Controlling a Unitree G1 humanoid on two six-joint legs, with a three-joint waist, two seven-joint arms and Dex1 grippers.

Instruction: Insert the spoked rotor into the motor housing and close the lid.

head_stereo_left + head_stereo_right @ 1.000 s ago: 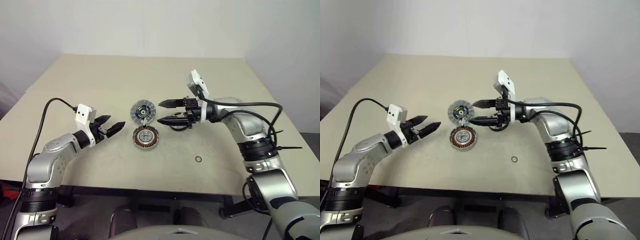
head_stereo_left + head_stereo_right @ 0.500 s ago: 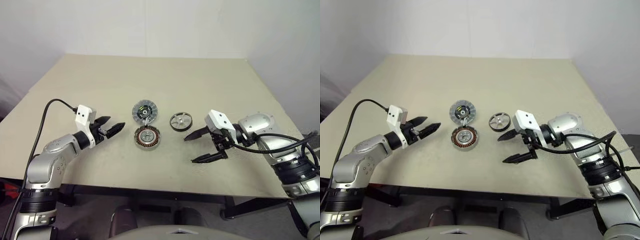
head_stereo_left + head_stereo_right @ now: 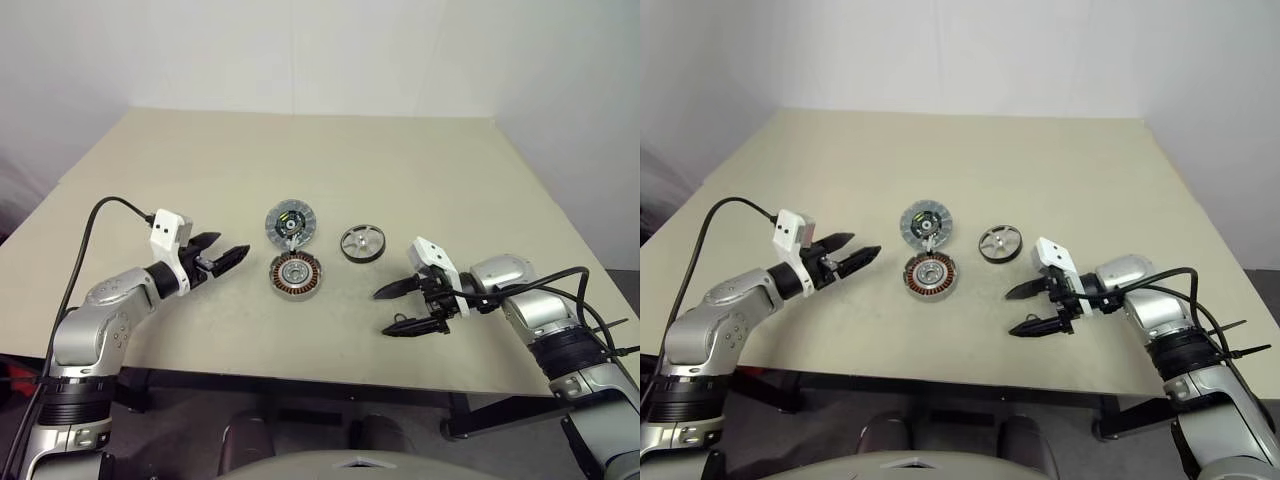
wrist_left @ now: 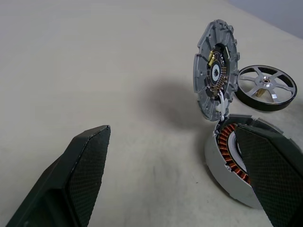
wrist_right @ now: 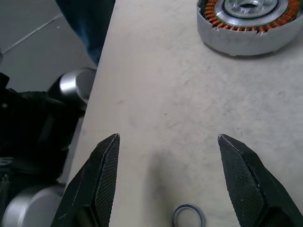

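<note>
The spoked rotor (image 3: pixel 362 243) lies flat on the table, right of the lid (image 3: pixel 290 222). The lid stands tilted up at the far rim of the motor housing (image 3: pixel 294 274), its dark inner face with yellow-green marks showing in the left wrist view (image 4: pixel 215 73). The housing's copper windings (image 5: pixel 244 23) face up. My left gripper (image 3: pixel 232 250) is open, a short way left of the housing and pointing at it. My right gripper (image 3: pixel 383 313) is open and empty, low over the table, right of the housing and nearer the front edge than the rotor.
A tiny O-ring (image 5: pixel 188 215) lies on the table just under my right gripper. The beige table (image 3: pixel 200 170) has wide bare room at the back and left. Its front edge (image 5: pixel 97 90) runs close beside my right gripper.
My right gripper has drawn back from over the rotor, moving right, down and toward the front edge, still open. The rotor now lies uncovered. The left arm has not moved.
</note>
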